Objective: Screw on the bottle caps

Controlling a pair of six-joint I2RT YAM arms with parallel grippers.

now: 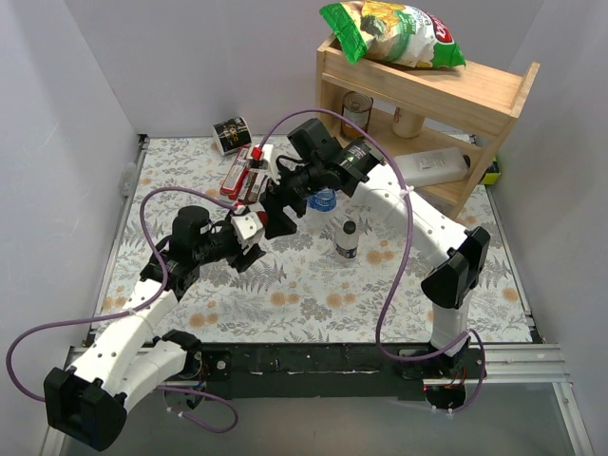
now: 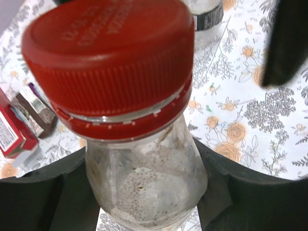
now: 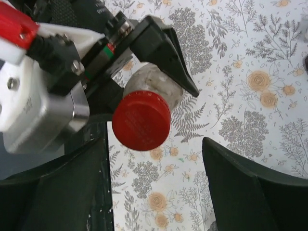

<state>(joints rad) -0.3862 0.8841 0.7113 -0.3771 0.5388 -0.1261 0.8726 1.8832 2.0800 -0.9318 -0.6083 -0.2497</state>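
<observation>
A clear bottle (image 2: 147, 187) with a red cap (image 2: 110, 62) on its neck fills the left wrist view. My left gripper (image 2: 147, 197) is shut on its body below the neck. From the right wrist, the same red cap (image 3: 141, 120) shows end-on, with a left finger (image 3: 163, 48) pressed to the bottle behind it. My right gripper (image 3: 154, 178) stands open just off the cap, touching nothing. From above, both grippers, the left (image 1: 255, 233) and the right (image 1: 280, 204), meet mid-table. A black-capped bottle (image 1: 348, 237) and a blue bottle (image 1: 323, 199) stand to their right.
Red and brown boxes (image 1: 242, 176) lie just behind the grippers, with a black can (image 1: 230, 135) further back. A wooden shelf (image 1: 427, 95) at the back right carries a chip bag (image 1: 394, 33), and a white jug (image 1: 432, 166) lies on its lower level.
</observation>
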